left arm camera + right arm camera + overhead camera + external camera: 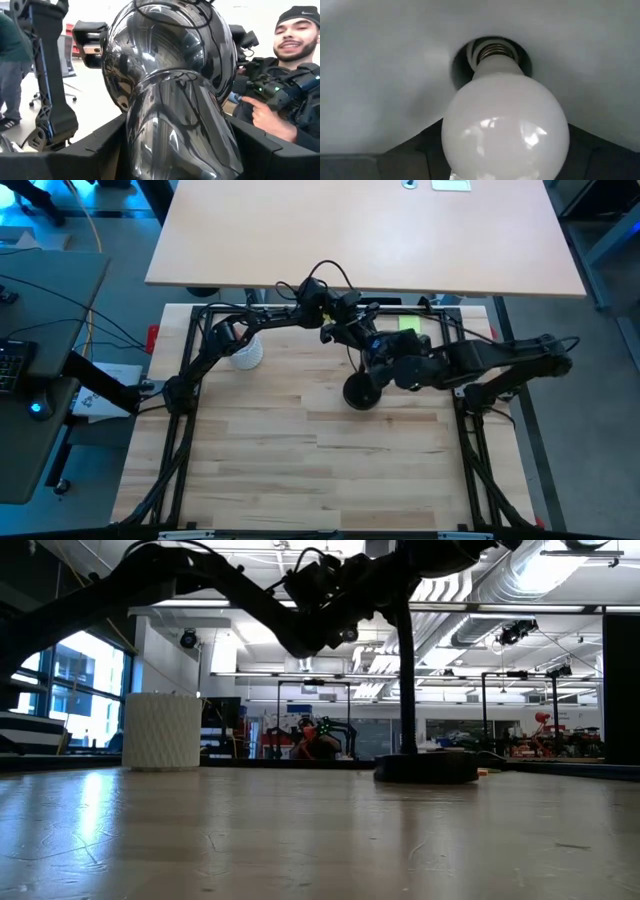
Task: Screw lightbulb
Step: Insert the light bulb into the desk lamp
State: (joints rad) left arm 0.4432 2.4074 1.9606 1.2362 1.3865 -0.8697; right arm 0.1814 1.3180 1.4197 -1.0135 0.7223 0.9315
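Two dark grippers meet at the glossy black, dome-shaped metal lamp shade point(170, 90) above the pale wooden plank table point(300, 470). The left gripper point(165, 150) spreads wide around the shade's smooth neck. The right gripper point(505, 150), reaching in low from the right, clasps the small, frosted white, pear-shaped lightbulb point(505, 130), whose ribbed silvery base sits in the socket inside the shade.

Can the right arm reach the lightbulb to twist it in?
Probably yes. The right gripper is already around the lightbulb, whose screw base sits at the socket inside the lamp shade. Nothing shows between them.
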